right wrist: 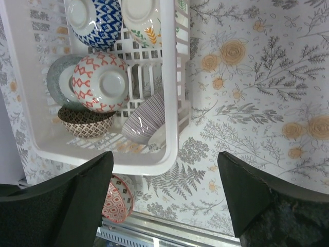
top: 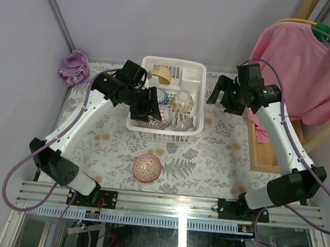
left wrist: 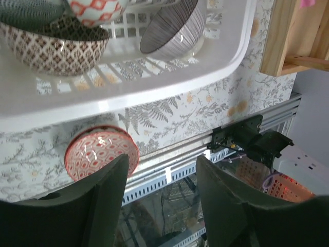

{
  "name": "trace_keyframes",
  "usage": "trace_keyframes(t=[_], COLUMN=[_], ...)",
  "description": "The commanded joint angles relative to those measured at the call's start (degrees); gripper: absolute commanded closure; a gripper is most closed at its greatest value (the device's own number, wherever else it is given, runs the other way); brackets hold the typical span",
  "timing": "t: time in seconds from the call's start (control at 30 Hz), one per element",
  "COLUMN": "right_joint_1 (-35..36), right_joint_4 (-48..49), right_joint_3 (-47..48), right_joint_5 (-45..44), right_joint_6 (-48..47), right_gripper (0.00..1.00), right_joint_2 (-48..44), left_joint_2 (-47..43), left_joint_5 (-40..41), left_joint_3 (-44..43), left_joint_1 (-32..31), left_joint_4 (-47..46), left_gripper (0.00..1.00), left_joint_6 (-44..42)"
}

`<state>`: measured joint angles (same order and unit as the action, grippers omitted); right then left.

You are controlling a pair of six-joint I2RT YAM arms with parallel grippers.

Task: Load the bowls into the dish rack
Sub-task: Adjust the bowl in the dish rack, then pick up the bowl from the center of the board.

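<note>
The white dish rack (top: pixel 194 106) stands mid-table with several bowls in it: blue-white (right wrist: pixel 95 20), white with orange flower (right wrist: pixel 144 20), red-and-white patterned (right wrist: pixel 100 82), brown patterned (left wrist: pixel 56 49) and grey striped (left wrist: pixel 167 28). A red bowl (top: pixel 147 168) sits upright on the table in front of the rack, also in view as the red bowl (left wrist: pixel 100 154) and the red bowl (right wrist: pixel 117 198). My left gripper (top: pixel 148 107) hangs over the rack's front-left part, open, and the left gripper (left wrist: pixel 162 185) has nothing between its fingers. My right gripper (top: pixel 220 96) hovers just right of the rack, and the right gripper (right wrist: pixel 164 180) stands wide open and empty.
A pink cloth (top: pixel 73 68) lies at the back left corner. A pink shirt (top: pixel 308 67) hangs on hangers at the right, over a wooden frame (top: pixel 261 149). A metal rail (top: pixel 175 202) runs along the table's near edge.
</note>
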<state>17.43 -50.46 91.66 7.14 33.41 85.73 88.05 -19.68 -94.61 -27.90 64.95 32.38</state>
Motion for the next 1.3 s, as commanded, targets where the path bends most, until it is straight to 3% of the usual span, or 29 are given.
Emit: trace_keyframes(t=[0.0,0.3,0.5,0.97,1.27], right_joint_1=[-0.3,-0.4,-0.6,-1.2,-1.3], right_joint_4=[-2.7,-2.5,-3.0,-4.9,-5.4], right_joint_3=[-2.6,-4.7,-4.9,-7.0,-8.7], right_joint_5=[2.8,5.4,6.4,6.4,6.7], right_joint_6=[-1.5,-3.4,-4.0,-4.5,-4.6], right_gripper=[0.1,0.1,0.1,0.09,0.09], right_joint_2=[-3.2,-5.1,-6.1,-9.7,-11.1], left_joint_2=[-4.9,-6.2,-3.5,5.6,7.6], left_joint_5=[-0.2,0.6,-3.0,5.7,8.5], left_joint_3=[1.3,5.0,10.5,11.2,18.2], left_joint_1=[-0.9,-7.4,-13.2,-22.2,-24.4], left_joint_4=[7.5,7.3,3.6,3.5,-1.9], left_gripper=[0.45,0.45,0.45,0.46,0.48], left_joint_6=[4.2,9.4,10.2,8.1,8.3])
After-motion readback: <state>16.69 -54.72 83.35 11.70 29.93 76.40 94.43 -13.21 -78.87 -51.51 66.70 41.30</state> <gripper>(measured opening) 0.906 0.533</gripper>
